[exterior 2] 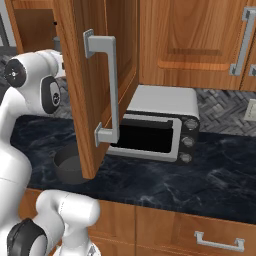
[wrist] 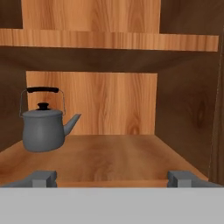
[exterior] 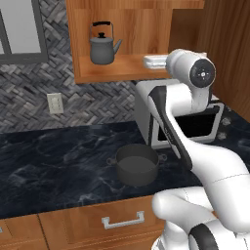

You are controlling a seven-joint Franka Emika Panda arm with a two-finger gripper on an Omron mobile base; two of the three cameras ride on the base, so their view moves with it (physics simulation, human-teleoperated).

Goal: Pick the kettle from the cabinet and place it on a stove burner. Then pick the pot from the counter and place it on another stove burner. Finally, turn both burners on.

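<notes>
Well left of wide-open pincer [wrist: 112, 178]: kettle [wrist: 43, 130], near shelf edge.

**Home kitchen, rendered**

A domestic kitchen is indicated by wooden wall cabinets [exterior 2: 190, 40] w/ silver handles, a black marble-look counter [exterior: 58, 161] over drawers [exterior: 122, 222], and a herringbone tile backsplash [exterior: 93, 100]. A toaster oven [exterior 2: 160, 127], a pot [exterior: 137, 164] and a kettle [exterior: 102, 46] on a shelf are seen; a wall outlet [exterior: 55, 103] is fitted.
</notes>
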